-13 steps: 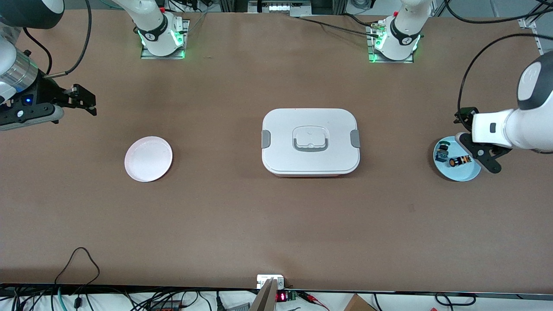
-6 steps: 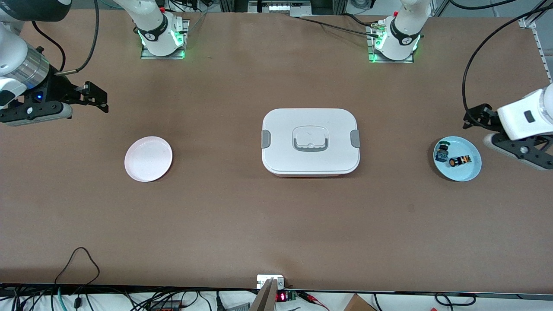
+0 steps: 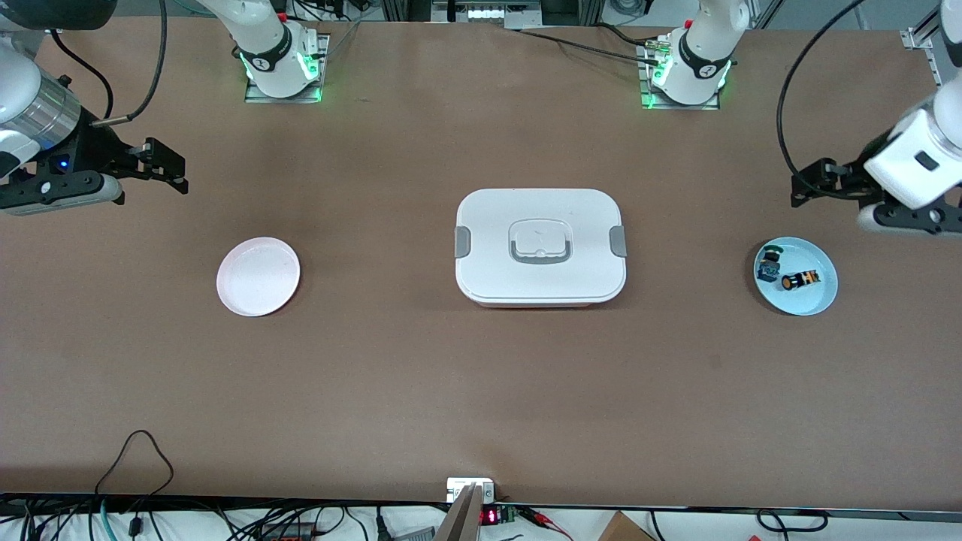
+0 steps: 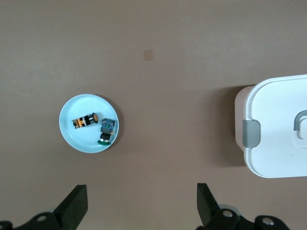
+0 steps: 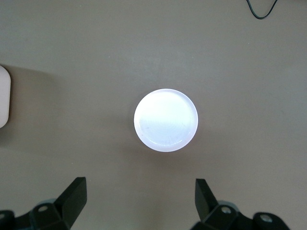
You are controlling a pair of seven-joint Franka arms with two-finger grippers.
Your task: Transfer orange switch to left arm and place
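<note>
Over the last second the left gripper (image 3: 804,184) has drawn up and away from the blue plate (image 3: 815,300); a second ago its wrist hung directly over the plate's rim and covered part of it, whereas it now hangs over bare table (image 3: 481,391) just clear of the plate, on the side toward the arm bases, and the plate is seen whole. Its fingers (image 4: 74,208) stand wide apart with nothing between them. The orange switch (image 3: 798,280) lies on its side on the blue plate, beside the green-capped switch (image 3: 768,264), which sits on the same plate on the side toward the box. The right gripper (image 3: 161,161) has shifted only slightly toward the table's middle and hangs over bare table near the pink plate (image 3: 258,276), fingers (image 5: 72,199) likewise wide apart and empty; that arm appears to be waiting. The box (image 3: 539,246) sits shut at mid-table between the two plates, unmoved. Judgement: the orange switch has been placed on the blue plate, and the transfer is done. The withdrawal looks like the left arm's retreat after placing the orange switch
</note>
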